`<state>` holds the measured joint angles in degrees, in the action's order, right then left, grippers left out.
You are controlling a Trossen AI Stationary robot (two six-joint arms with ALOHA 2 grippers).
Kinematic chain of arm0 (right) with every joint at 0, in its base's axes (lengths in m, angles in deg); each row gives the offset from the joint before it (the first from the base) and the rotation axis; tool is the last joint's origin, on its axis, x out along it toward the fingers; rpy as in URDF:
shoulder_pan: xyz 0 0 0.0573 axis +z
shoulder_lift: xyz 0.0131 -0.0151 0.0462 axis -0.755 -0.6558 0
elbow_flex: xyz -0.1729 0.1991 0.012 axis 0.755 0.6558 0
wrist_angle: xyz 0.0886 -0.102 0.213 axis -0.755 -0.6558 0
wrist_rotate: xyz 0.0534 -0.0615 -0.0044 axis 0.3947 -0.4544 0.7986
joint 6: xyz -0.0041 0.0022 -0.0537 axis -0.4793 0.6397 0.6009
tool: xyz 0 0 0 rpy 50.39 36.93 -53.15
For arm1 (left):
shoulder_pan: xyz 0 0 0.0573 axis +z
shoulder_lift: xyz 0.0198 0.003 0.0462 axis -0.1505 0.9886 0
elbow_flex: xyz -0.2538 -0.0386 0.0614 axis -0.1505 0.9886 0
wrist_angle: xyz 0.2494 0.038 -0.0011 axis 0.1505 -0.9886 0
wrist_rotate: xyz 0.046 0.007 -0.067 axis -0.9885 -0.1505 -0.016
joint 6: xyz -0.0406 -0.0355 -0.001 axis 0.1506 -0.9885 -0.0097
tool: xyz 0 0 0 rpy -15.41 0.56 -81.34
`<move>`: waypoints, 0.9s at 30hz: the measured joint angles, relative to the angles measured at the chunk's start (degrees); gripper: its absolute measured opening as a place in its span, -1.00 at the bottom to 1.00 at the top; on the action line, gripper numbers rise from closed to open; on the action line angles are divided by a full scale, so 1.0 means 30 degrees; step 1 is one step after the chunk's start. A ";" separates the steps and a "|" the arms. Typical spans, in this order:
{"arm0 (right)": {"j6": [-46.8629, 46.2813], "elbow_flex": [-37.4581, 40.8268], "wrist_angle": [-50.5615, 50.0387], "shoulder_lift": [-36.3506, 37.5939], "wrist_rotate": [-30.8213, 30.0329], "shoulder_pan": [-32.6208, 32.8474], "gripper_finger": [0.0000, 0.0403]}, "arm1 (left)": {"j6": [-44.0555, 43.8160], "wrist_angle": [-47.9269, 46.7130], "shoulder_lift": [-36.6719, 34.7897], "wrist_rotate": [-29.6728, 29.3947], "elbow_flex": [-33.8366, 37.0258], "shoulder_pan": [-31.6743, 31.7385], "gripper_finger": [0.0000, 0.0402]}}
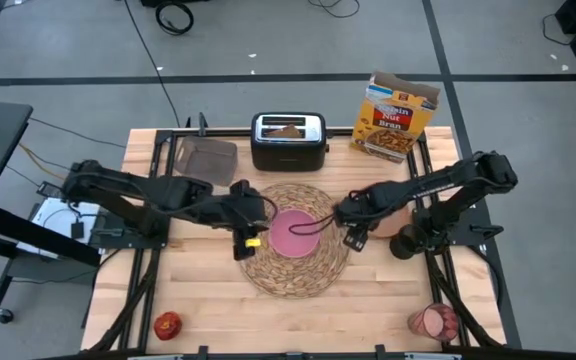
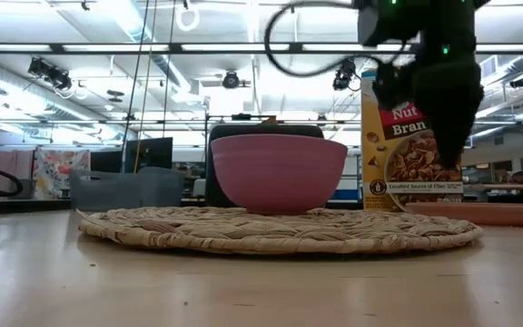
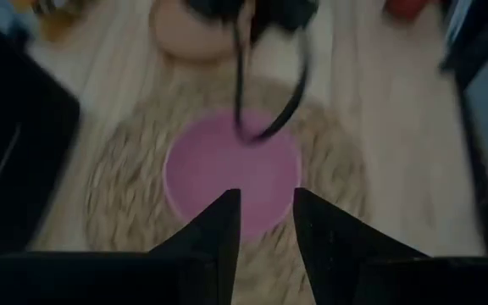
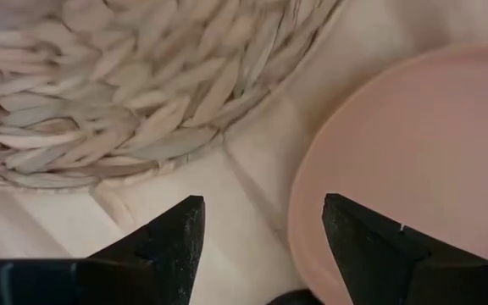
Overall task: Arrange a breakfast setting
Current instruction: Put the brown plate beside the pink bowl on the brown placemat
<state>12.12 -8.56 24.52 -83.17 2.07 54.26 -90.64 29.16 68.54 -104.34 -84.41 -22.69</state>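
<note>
Pink bowl (image 1: 291,232) sits upright at the centre of the round woven straw placemat (image 1: 298,267), mid-surface. In the low view the bowl rests directly on the weave.

Left gripper (image 1: 249,232) hangs just off the bowl's 9 o'clock side, over the placemat's edge. Jaws parted by a narrow gap, nothing between them; in the left wrist view the bowl shows beyond the fingertips (image 3: 224,222), apart from them.

Right gripper (image 1: 353,232) is at the placemat's 3 o'clock edge, between placemat and salmon-tan plate (image 1: 400,221). Jaws wide apart and empty; the right wrist view shows bare surface (image 1: 198,300) between them, weave on one side, plate rim on the other.

Small red apple (image 1: 168,324) at the surface's 7 o'clock corner. Translucent pinkish-red cup (image 1: 434,321) lies on its side at the 5 o'clock corner. Toaster (image 1: 288,139) at 12 o'clock with toast slice (image 1: 288,128) in its slot; cereal box (image 1: 396,117) at 1 o'clock.
</note>
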 joint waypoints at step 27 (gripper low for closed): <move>0.0118 0.4889 0.4799 -0.0138 0.0363 -0.0561 -0.74 | -0.1119 0.1369 -0.1290 -0.0326 0.1383 -0.0193 -0.41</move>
<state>12.48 6.10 38.91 -83.58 3.16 52.57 -93.99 33.27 64.67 -105.32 -80.26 -23.27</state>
